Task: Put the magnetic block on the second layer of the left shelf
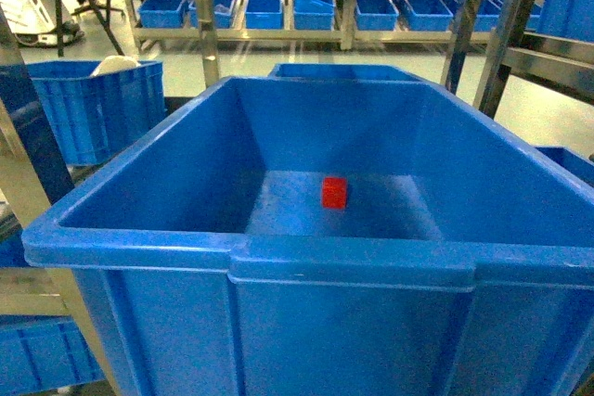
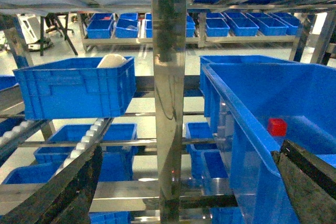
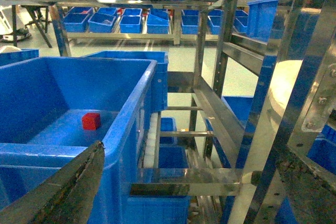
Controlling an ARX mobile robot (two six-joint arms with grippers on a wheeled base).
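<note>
On the large blue bin's (image 1: 306, 261) floor we see the magnetic block (image 1: 334, 192) | both our grippers (image 2: 184, 182) (image 3: 194, 182) spread apart, holding nothing

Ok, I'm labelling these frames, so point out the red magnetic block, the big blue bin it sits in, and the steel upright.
magnetic block (image 1: 334, 192), head view, front face.
big blue bin (image 1: 278, 255), head view, near rim.
steel upright (image 2: 169, 98), left wrist view, mid-height of the post.

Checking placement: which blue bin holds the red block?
The large bin nearest the camera; the block sits on its floor. The left bin holds something white.
</note>
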